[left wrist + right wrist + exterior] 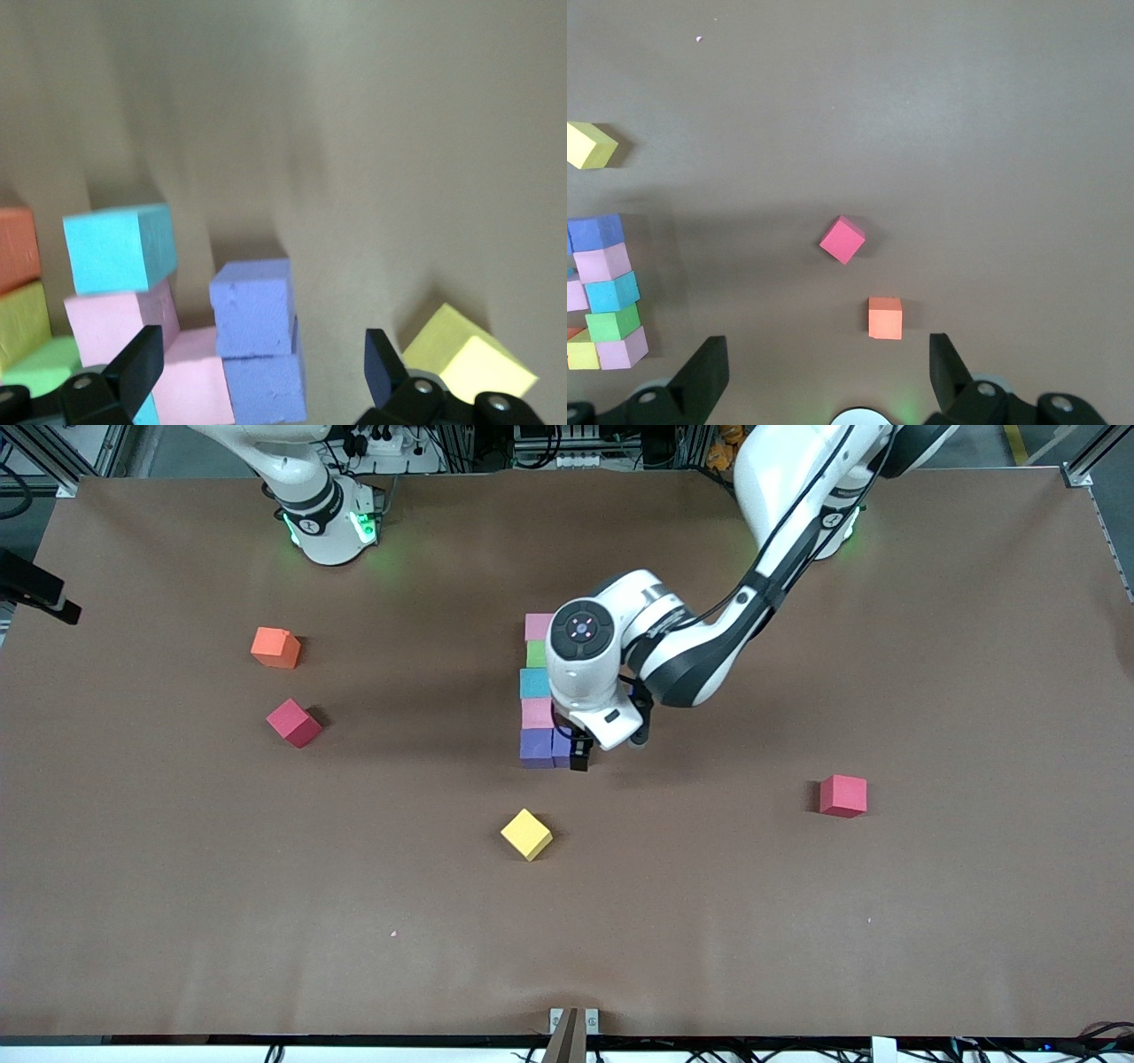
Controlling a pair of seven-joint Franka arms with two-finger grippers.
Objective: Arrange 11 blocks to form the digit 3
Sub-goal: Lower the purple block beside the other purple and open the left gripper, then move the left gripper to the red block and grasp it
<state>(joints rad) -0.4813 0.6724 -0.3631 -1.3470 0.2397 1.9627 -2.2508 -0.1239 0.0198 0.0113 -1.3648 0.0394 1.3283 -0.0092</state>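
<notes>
Hovering wide open over the second purple foam cube (562,746), the left claw (578,755) is gripping nothing. Five cubes are forming the digit's column (537,691). Four loose cubes are lying apart: orange (275,647), crimson (293,722), yellow (526,833), red (842,795). The right claw (824,376) is waiting, open and empty.

Loose blocks: orange (275,647), yellow (526,834), red (842,795).

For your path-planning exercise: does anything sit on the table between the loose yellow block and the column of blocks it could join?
Nothing visible does. The yellow block lies nearer the front camera than the column of blocks, with bare table between them. The left end effector is open at the column's near end.
</notes>
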